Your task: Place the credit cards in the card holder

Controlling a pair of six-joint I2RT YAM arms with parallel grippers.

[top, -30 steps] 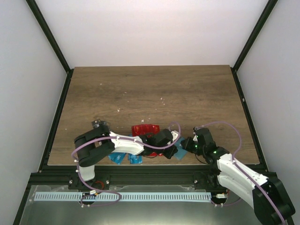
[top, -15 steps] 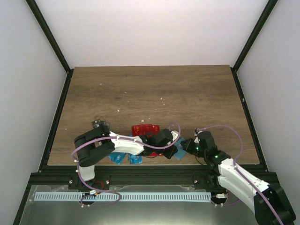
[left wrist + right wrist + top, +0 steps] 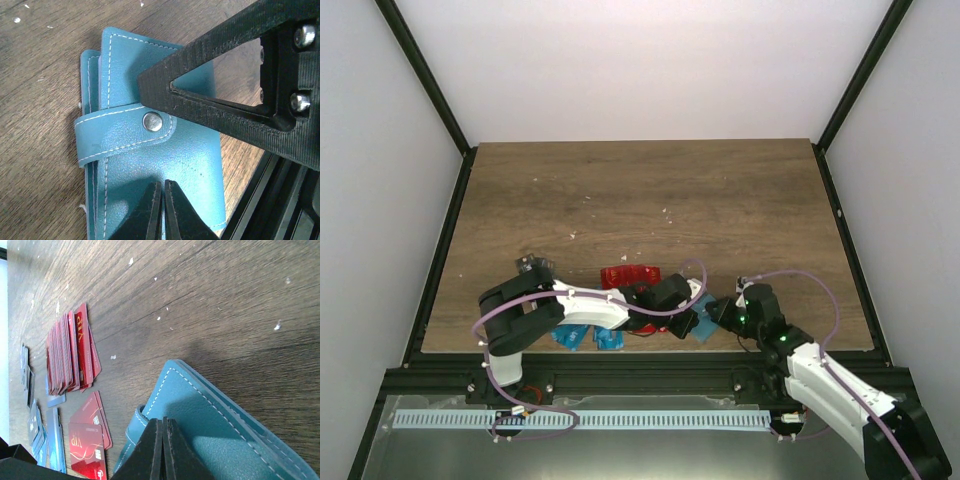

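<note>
The teal card holder (image 3: 165, 150) lies flat near the table's front edge, shut by a strap with a metal snap (image 3: 152, 121). It also shows in the top view (image 3: 700, 328) and the right wrist view (image 3: 225, 440). My left gripper (image 3: 163, 183) is shut, its tips resting on the holder's cover below the strap. My right gripper (image 3: 162, 421) is shut too, its tips on the holder's other end; one of its fingers (image 3: 200, 75) crosses the left wrist view. A row of red credit cards (image 3: 70, 355) stands beyond the holder. Loose red cards (image 3: 90, 440) lie nearer. Blue cards (image 3: 588, 339) lie to the left.
The table's black front rail (image 3: 270, 200) runs right beside the holder. Both arms crowd the front middle of the table (image 3: 640, 200). White crumbs dot the wood. More blue and dark cards (image 3: 32, 420) lie at the left edge of the right wrist view.
My right arm has shifted only slightly, its gripper staying at the holder. The left arm, the holder and the cards have not moved.
</note>
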